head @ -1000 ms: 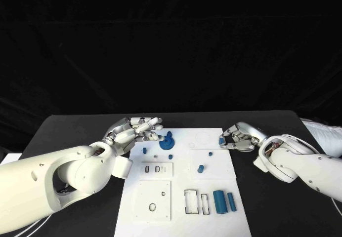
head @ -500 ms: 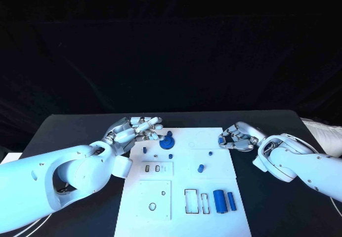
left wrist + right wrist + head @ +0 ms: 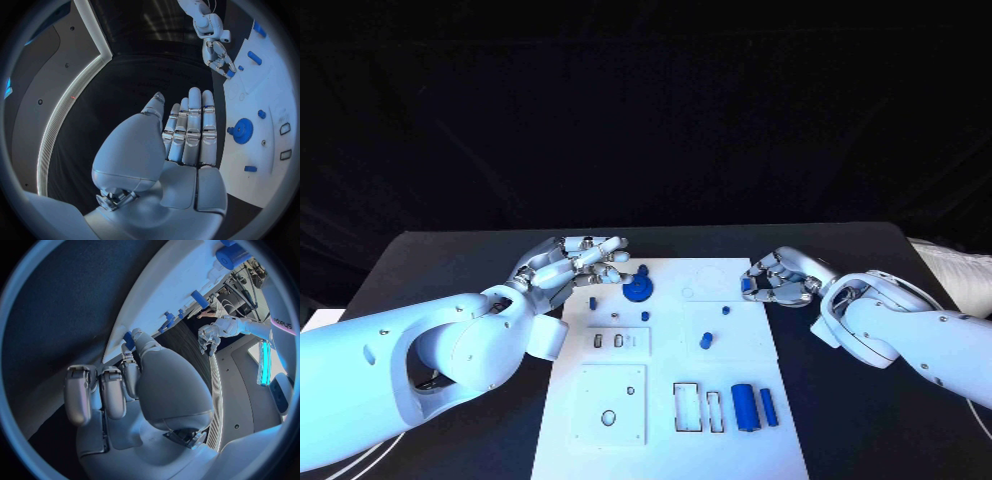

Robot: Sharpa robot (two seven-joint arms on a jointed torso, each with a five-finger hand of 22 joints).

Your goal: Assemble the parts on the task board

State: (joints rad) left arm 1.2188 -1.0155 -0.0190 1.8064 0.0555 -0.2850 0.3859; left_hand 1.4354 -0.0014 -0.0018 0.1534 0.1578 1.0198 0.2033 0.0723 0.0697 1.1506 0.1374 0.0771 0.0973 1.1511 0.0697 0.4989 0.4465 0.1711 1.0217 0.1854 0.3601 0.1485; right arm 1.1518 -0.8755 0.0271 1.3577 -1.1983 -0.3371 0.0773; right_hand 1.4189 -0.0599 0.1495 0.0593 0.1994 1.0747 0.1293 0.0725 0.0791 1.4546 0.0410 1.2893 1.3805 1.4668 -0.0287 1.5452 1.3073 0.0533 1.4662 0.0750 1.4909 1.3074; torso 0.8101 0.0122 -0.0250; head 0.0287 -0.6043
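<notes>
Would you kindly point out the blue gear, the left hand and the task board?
blue gear (image 3: 638,291), head view, its toothed disc.
left hand (image 3: 577,262), head view, its middle.
task board (image 3: 678,440), head view, bare near part.

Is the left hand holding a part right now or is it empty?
Empty: the left hand has its fingers straight and together, nothing between them, beside the task board.

You can make out one piece of lettering: in the right wrist view, dark print on the white arm (image 3: 275,320) near the rim reads something like "sharpa". Nothing legible stands on the board (image 3: 678,380), the parts or the counter (image 3: 459,262).
</notes>
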